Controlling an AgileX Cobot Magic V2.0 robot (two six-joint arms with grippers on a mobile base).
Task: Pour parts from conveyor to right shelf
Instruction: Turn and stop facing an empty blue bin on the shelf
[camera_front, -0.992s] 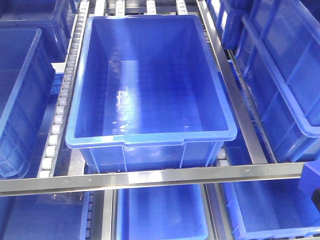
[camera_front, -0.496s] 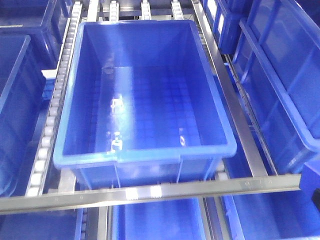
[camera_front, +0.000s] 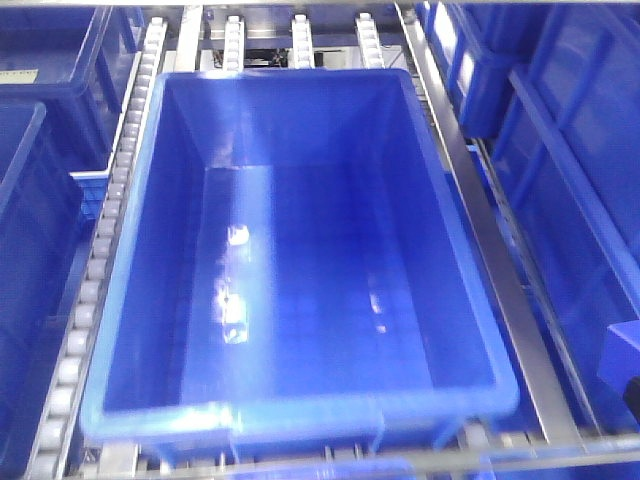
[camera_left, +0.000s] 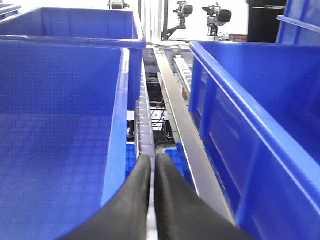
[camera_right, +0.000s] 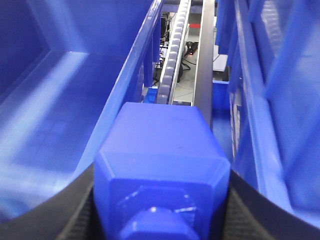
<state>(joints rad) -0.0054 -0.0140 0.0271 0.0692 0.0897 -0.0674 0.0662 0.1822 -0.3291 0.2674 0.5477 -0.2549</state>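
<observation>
The part (camera_right: 162, 135), a boxy bright-blue block with a round knob facing the camera, sits between the black fingers (camera_right: 77, 212) of my right gripper (camera_right: 161, 185), which is shut on it. It hangs over the gap between a bin's rim and the roller rail (camera_right: 172, 55) of the right shelf (camera_front: 500, 280). In the front view the block (camera_front: 622, 358) peeks in at the right edge. A large empty blue bin (camera_front: 290, 420) fills the shelf's middle lane. My left gripper (camera_left: 152, 167) is shut on nothing, above a roller track (camera_left: 145, 117) between two bins. The conveyor is out of view.
More blue bins (camera_front: 560, 130) stand right and left (camera_front: 30, 250) of the middle bin, and others on the level below. Steel rails and grey rollers (camera_front: 100, 260) run between lanes. Camera stands (camera_left: 215, 15) show beyond the shelf.
The front view has closed in on the shelf. The middle bin now looms larger and the front cross rail has dropped to the frame's bottom edge. The block stays at the right edge.
</observation>
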